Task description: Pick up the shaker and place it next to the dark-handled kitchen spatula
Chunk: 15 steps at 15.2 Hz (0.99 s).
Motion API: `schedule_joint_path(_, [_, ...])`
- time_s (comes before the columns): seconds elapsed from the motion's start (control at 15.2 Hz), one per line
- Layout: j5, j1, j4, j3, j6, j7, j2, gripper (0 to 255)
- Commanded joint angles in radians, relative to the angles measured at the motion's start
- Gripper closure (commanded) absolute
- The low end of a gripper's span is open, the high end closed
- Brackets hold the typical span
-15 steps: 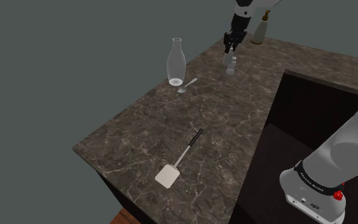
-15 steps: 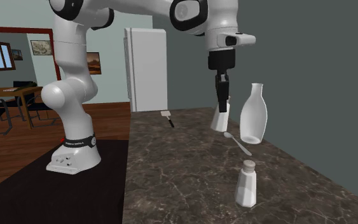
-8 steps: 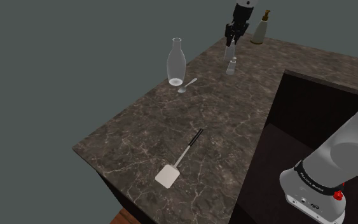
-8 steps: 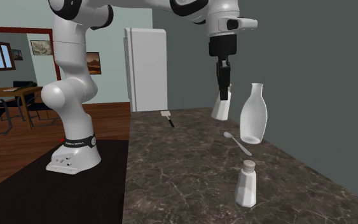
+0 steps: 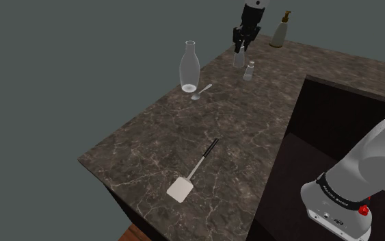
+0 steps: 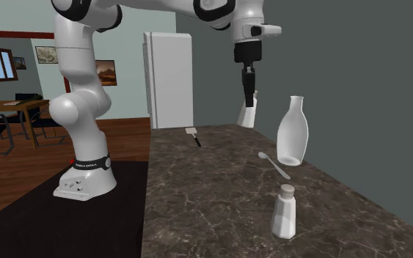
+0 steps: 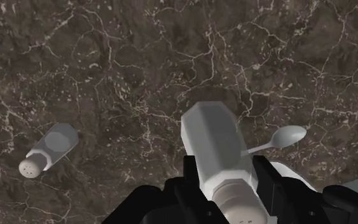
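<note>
Wrist view: pincer (image 7: 228, 179) grasps the shaker (image 7: 212, 143) above the counter (image 7: 107, 63); second shaker (image 7: 49, 149), spoon (image 7: 285, 137) and bottle (image 5: 189, 65) nearby.

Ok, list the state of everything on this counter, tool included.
tool, shut on the held shaker
held shaker, clamped, in the air
second shaker, standing upright
carafe, upright
spoon, lying flat
spatula, lying flat
pump bottle, upright

My arm (image 6: 80, 110) reaches high and far out, wrist bent so the pincer (image 6: 249, 99) hangs pointing straight down, its two fingers (image 7: 194, 173) clamped on the white shaker's (image 6: 247, 115) cap end.
</note>
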Motion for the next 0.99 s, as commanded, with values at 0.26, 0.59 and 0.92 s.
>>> schedule_joint_path(0.26, [-0.021, 0.07, -0.074, 0.072, 0.022, 0.148, -0.059, 255])
schedule_joint_path(0.59, [-0.03, 0.125, -0.101, 0.136, 0.03, 0.271, -0.083, 255])
schedule_joint_path(0.92, [-0.037, 0.18, -0.1, 0.201, 0.033, 0.393, -0.081, 255])
